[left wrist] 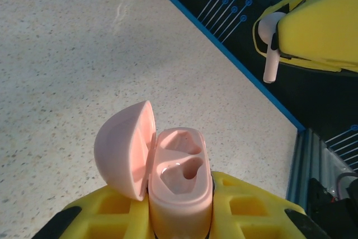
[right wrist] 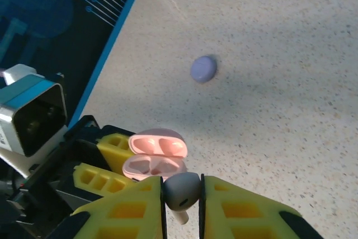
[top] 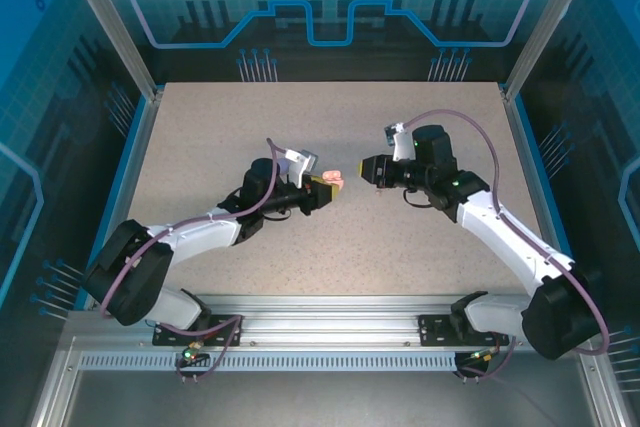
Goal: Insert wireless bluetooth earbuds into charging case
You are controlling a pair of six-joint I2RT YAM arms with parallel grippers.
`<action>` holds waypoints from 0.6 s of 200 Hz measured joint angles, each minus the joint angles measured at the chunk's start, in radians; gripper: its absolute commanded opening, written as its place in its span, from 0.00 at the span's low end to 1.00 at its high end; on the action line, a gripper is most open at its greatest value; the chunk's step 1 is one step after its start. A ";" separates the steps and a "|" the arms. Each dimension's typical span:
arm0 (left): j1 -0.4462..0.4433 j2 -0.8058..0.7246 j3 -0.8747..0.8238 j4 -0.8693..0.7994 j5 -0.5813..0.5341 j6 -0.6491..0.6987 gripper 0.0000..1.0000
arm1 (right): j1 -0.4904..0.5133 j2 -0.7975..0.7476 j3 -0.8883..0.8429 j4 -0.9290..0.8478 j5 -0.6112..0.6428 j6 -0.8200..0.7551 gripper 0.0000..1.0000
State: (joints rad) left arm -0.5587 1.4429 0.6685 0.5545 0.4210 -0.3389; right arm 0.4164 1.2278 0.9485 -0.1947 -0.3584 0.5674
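Pink case (left wrist: 180,178): lid open, sockets empty, clamped in left gripper (top: 326,187). Pale earbud (right wrist: 180,187): pinched in right gripper (right wrist: 182,202), near case. Handling: align stem over socket, lower slowly, release once seated.

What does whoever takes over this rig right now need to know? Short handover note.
Left gripper: shut on the pink case, lid open, both wells empty.
Right gripper: shut on a pale earbud, stem down, facing the case with a gap between them.
A round lilac item, probably a closed case, lies on the table.
Done: case opened, one earbud picked up.
Left: seat this earbud in a well, then the others.
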 measured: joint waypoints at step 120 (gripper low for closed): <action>-0.007 -0.011 0.000 0.134 0.112 0.008 0.06 | 0.086 -0.076 0.015 0.119 -0.037 -0.043 0.21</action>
State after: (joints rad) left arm -0.5655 1.4319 0.6682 0.6884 0.5331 -0.3305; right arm 0.5026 1.1519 0.9634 -0.0757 -0.3950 0.5243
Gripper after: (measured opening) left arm 0.223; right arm 0.210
